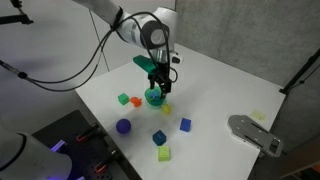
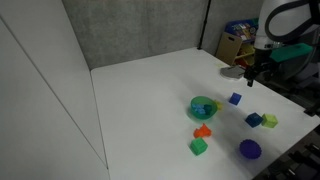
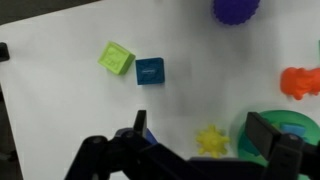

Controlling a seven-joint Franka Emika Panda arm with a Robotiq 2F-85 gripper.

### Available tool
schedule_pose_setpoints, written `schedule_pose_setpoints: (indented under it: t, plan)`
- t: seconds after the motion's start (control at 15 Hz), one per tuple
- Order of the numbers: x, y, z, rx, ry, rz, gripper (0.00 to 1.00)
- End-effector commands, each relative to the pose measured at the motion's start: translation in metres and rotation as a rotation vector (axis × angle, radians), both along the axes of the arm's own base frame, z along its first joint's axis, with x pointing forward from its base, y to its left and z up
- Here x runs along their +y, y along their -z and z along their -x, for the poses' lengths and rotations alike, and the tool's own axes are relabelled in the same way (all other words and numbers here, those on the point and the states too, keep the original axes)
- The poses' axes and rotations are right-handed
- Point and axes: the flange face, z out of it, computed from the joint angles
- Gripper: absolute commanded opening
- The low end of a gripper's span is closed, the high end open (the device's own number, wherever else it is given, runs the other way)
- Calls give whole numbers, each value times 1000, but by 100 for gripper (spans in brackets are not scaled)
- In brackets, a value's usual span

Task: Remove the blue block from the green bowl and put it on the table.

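Observation:
The green bowl sits mid-table; its rim shows at the right edge of the wrist view. A bluish patch shows inside it, and I cannot tell what it is. A small bright blue block lies on the white table, apart from the bowl. In the wrist view it peeks out beside one finger. My gripper is open and empty. It hovers above the table by the bowl, over a yellow star shape.
A navy cube lies next to a lime cube. There is also a purple ball, an orange piece and a green cube. A grey device lies near the table's edge. Boxes stand behind the table.

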Motion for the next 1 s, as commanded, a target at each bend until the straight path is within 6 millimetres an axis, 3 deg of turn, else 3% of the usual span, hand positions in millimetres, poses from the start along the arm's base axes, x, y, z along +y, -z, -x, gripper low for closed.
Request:
schedule_pose_setpoints:
  t: [0.0,0.33,0.53,0.8,0.87,0.93]
  plan:
    - [42,-53,20,-5,-74,-92,100]
    - [96,-128,37,-134,-177,-181,100]
    - [118,-167,49,-215,-229,-204,100]
    - [135,-197,62,-272,-258,-180,100]
    - [137,-198,64,-268,-265,-164,100]
    - [135,-194,54,-260,-250,-180,100]
